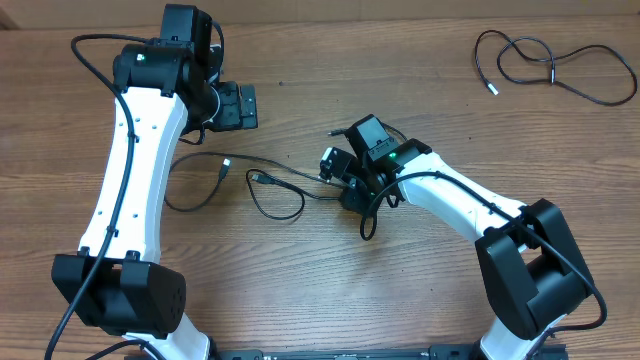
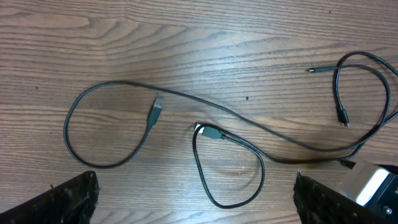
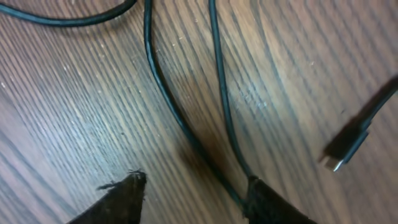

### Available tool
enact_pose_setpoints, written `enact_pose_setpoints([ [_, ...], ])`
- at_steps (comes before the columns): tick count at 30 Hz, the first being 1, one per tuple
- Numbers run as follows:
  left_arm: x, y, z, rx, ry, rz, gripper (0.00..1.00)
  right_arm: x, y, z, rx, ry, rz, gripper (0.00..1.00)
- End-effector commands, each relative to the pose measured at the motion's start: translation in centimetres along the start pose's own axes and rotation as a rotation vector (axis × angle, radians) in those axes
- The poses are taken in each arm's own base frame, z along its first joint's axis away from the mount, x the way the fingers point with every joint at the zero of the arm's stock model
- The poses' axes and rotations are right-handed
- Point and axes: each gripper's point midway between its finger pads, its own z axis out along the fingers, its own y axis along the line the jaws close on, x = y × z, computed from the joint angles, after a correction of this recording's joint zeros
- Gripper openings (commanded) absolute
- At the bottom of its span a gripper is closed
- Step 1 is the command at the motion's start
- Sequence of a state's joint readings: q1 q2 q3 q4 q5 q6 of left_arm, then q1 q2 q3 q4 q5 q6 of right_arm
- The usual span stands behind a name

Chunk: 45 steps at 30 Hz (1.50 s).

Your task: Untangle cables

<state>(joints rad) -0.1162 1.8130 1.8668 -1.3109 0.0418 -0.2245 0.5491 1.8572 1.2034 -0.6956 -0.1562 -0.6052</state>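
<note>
Two thin black cables lie loosely linked on the wooden table. The long cable (image 2: 93,93) curls in a wide loop and ends in a silver-tipped plug (image 2: 155,111). The shorter cable (image 2: 230,199) forms a narrow loop under its own plug (image 2: 211,132). My left gripper (image 2: 196,208) hovers open above that narrow loop, holding nothing; overhead shows the left gripper (image 1: 248,105) behind the cables (image 1: 275,205). My right gripper (image 3: 198,182) is low over the table with its jaws apart. Two cable strands (image 3: 217,106) run down against its right finger (image 3: 273,205). A small plug (image 3: 345,149) lies to its right.
A separate black cable (image 1: 555,65) lies in loose loops at the far right of the table, away from both arms. The right gripper (image 1: 330,167) sits at the right end of the central cables. Bare wood lies along the front of the table.
</note>
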Motion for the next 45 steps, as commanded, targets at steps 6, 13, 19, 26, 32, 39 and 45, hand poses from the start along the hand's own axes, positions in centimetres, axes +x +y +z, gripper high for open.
enact_pose_setpoints([
  [6,0.0,-0.3,-0.2,0.012,-0.006,0.029,1.0,-0.2,-0.8,0.5,0.033,-0.019,-0.086,0.54],
  [13,0.0,-0.3,-0.2,0.012,-0.005,0.029,1.0,-0.8,-1.1,0.6,0.046,-0.045,-0.09,0.52],
  [19,0.0,-0.3,-0.2,0.012,-0.006,0.029,1.0,0.2,-0.8,2.5,0.015,-0.002,-0.08,0.48],
  [26,0.0,-0.3,-0.2,0.012,-0.005,0.029,1.0,0.7,-0.6,3.2,-0.004,0.015,-0.07,0.38],
  [32,0.0,-0.3,-0.2,0.012,-0.006,0.029,1.0,0.8,-0.4,3.6,-0.014,0.02,-0.067,0.04],
  [39,0.0,-0.3,-0.2,0.012,-0.006,0.029,1.0,1.5,-0.2,4.4,-0.032,0.043,-0.03,0.04],
  [45,0.0,-0.3,-0.2,0.012,-0.006,0.029,1.0,1.7,0.0,4.2,-0.038,0.059,0.051,0.04],
])
